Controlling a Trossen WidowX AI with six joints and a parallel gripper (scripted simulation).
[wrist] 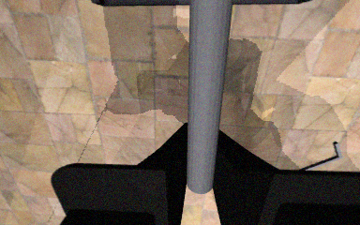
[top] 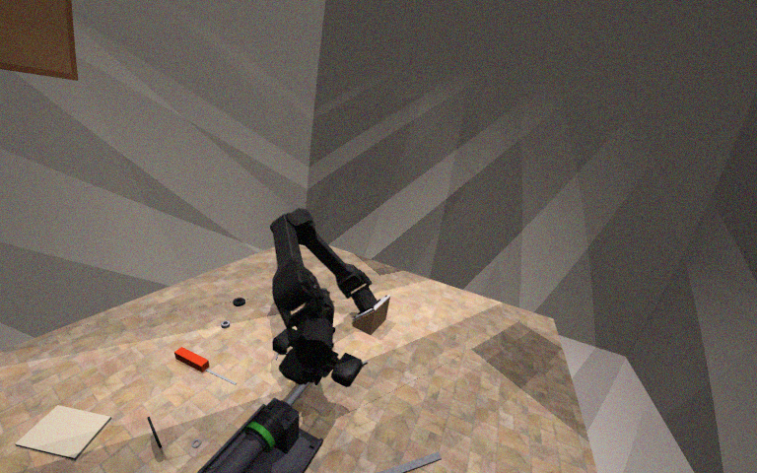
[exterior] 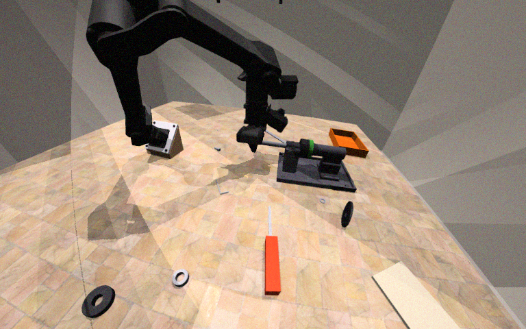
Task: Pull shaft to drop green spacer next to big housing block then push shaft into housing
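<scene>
My gripper is shut on the free end of the grey shaft. The shaft runs level from the fingers into the dark fixture, through its narrow post. The green spacer is still up on the shaft line, against the thick dark housing cylinder. A black part sits on its other side, towards the gripper. I cannot tell separate spacers there. The wrist view does not show the green spacer.
The fixture's base plate lies under the shaft line. An orange tray is behind it. A wedge block stands left. A red-handled tool, black disc, cream board and hex key lie about.
</scene>
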